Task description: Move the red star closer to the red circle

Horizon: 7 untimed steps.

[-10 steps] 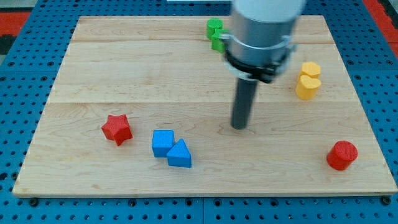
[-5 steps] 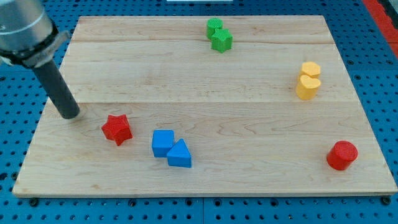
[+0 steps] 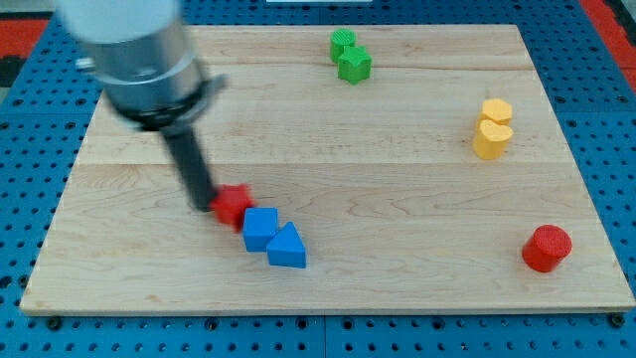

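The red star point(image 3: 235, 203) lies on the wooden board point(image 3: 328, 129), left of centre and blurred by motion, touching or nearly touching the blue square's upper left corner. My tip point(image 3: 202, 205) is against the star's left side. The red circle point(image 3: 547, 248) sits far off at the view's lower right. The rod rises up and to the left from the tip.
A blue square point(image 3: 260, 228) and a blue triangle point(image 3: 288, 247) sit together just below and right of the star. Two green blocks point(image 3: 350, 56) are at the top centre. Two yellow blocks point(image 3: 492, 128) are at the right.
My tip swept from the board's middle to the far left edge, then came back right onto the star. The star has shifted right, toward the blue square.
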Available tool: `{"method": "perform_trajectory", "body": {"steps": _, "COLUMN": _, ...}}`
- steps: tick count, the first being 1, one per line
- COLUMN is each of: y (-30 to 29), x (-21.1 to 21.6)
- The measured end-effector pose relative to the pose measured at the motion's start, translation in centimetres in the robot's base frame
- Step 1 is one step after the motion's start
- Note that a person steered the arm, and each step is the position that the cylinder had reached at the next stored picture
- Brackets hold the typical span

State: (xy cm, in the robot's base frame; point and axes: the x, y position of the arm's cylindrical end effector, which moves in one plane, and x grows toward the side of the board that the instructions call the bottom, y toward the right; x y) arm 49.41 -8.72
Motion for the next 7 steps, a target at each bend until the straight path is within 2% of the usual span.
{"method": "perform_trajectory", "body": {"steps": 1, "y": 9.2, "x": -0.3}}
{"method": "perform_trajectory", "body": {"steps": 2, "y": 9.8, "x": 0.3}}
{"method": "perform_trajectory", "body": {"steps": 3, "y": 8.9, "x": 2.8}}
{"method": "perform_trajectory", "body": {"steps": 4, "y": 16.8, "x": 2.9}}
{"method": "perform_trajectory", "body": {"steps": 5, "y": 19.7, "x": 0.9}}
{"method": "perform_trajectory", "body": {"steps": 6, "y": 26.3, "x": 0.3}}
{"method": "perform_trajectory", "body": {"steps": 7, "y": 30.0, "x": 1.5}}
